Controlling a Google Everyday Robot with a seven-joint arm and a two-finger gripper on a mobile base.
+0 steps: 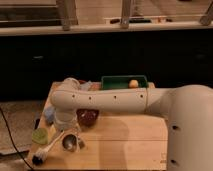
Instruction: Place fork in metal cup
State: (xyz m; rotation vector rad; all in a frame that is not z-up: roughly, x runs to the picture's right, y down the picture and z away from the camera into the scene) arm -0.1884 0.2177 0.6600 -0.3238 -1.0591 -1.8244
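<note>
The metal cup [70, 143] is small, round and shiny, and stands near the front left of the wooden table [125, 145]. My white arm reaches in from the right and bends down at the table's left side. My gripper [68, 130] hangs under the wrist, just above and behind the metal cup. I cannot pick out the fork clearly; a thin dark sliver [80, 144] shows right beside the cup's right edge. The pale green cup [41, 136] stands left of the metal cup. The dark brown bowl [88, 117] sits right of my wrist.
A white-handled brush with a dark head [42, 156] lies at the front left corner. A green tray [120, 80] at the back holds an orange ball [133, 83]. A blue object [49, 114] lies at the left edge. A dark counter runs behind the table.
</note>
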